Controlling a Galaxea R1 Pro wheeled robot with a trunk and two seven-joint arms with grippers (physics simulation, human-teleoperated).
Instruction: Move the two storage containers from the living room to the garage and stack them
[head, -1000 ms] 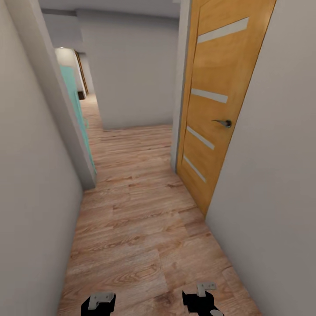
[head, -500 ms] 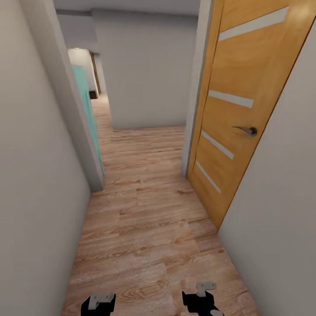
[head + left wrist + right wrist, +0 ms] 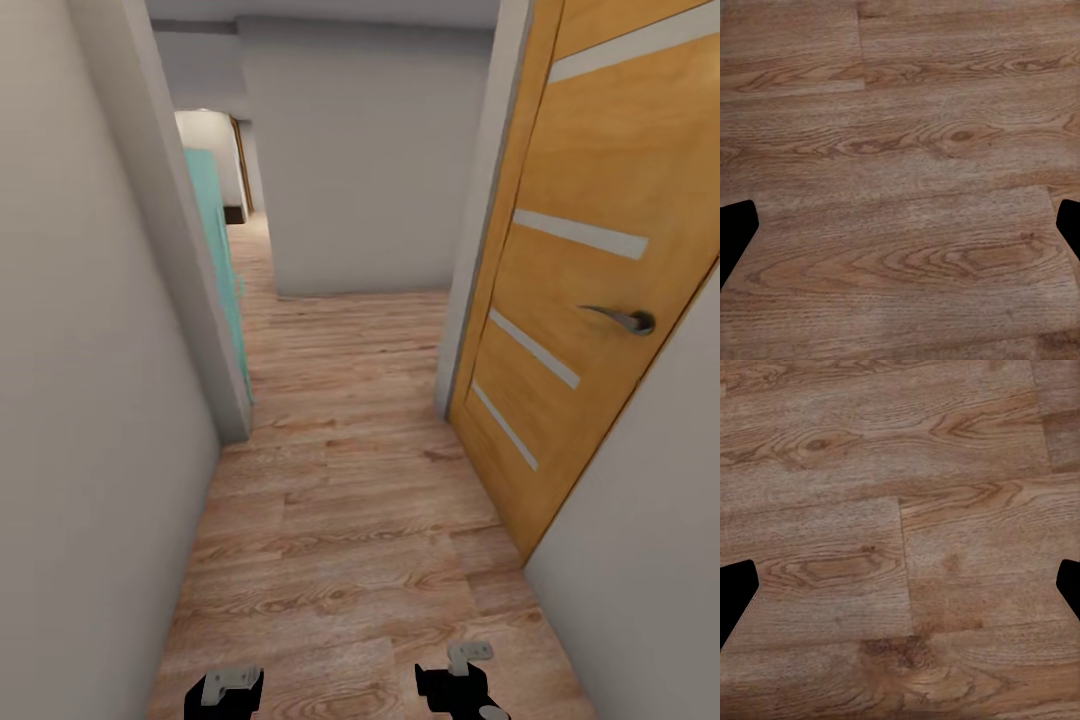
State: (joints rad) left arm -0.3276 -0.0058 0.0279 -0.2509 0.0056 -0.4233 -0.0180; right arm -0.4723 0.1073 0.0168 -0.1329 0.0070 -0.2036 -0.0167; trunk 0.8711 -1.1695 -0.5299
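The two storage containers are out of view. I am in a narrow corridor with a light wood-plank floor (image 3: 340, 540). My left gripper (image 3: 228, 690) and right gripper (image 3: 462, 682) hang low at the bottom edge of the head view, pointing down at the planks. In the left wrist view the dark fingertips (image 3: 735, 229) stand far apart with only floor between them, so that gripper is open. The right wrist view shows the same: fingertips (image 3: 735, 589) spread wide and nothing held.
An orange wooden door (image 3: 590, 290) with a metal handle (image 3: 625, 319) stands ajar close on my right, against a pale wall (image 3: 650, 560). A pale wall (image 3: 90, 400) runs close on my left, ending at a teal door (image 3: 222, 270). Ahead, a grey wall (image 3: 360, 170) faces me and the corridor continues left.
The camera has moved forward along the corridor: the orange door, the left wall corner and the far wall have grown larger and nearer. Both arms keep the same pose.
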